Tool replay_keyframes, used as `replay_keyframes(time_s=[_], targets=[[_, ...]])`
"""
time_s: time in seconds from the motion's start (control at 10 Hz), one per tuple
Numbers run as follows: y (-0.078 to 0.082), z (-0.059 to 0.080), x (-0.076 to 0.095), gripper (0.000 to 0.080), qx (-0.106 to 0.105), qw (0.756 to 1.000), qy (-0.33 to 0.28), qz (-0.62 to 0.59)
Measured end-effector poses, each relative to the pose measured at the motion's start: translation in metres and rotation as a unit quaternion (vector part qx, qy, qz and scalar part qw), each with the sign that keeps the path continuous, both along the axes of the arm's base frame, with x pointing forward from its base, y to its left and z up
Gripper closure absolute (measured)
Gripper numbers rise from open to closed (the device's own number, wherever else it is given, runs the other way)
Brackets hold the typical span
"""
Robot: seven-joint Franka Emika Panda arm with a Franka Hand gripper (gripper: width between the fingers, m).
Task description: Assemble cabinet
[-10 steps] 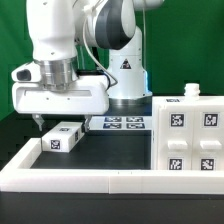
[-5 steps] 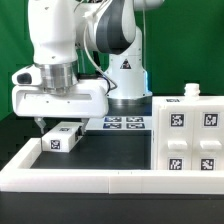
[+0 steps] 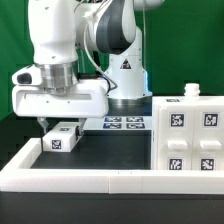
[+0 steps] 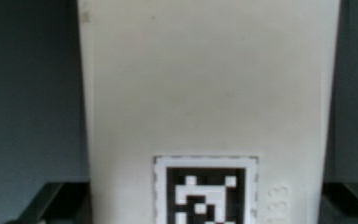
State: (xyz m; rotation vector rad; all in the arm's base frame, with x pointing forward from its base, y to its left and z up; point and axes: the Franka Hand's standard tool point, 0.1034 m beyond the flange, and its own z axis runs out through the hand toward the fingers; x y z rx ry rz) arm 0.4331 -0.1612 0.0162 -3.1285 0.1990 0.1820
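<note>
A small white cabinet block point(image 3: 62, 136) with black-and-white tags lies on the dark table at the exterior view's left. My gripper point(image 3: 58, 124) is directly over it, with one finger on each side. In the wrist view the block point(image 4: 176, 100) fills the middle, its tag point(image 4: 208, 190) near the fingers. Both dark fingertips point(image 4: 60, 200) stand close beside its long sides, and the block still rests on the table. The large white cabinet shell point(image 3: 190, 138) with several tags stands at the exterior view's right.
The low white L-shaped border wall point(image 3: 80, 178) runs along the front and left. The marker board point(image 3: 122, 124) lies flat behind the block, in front of the robot base. A small white knob point(image 3: 188, 91) sits on top of the shell.
My gripper has settled lower over the small block. The block has shifted slightly to the right.
</note>
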Motion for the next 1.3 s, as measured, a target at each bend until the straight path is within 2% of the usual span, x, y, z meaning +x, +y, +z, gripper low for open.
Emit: replay_keyframes(time_s=[0.1,0.3,0.9,1.1,1.3], targets=[[0.003,0.002,0.001,0.0245,0.001,1.000,0.001,-0.002],[0.031,0.032,0.018,0.0245,0.014,1.000,-0.008,0.007],[0.114,0.097,0.056,0.0243,0.034,0.999,-0.022,-0.009],[0.133,0.109,0.063,0.0243,0.036,0.999,-0.019,-0.017],[0.132,0.107,0.062,0.0243,0.037,0.999,-0.018,-0.015]])
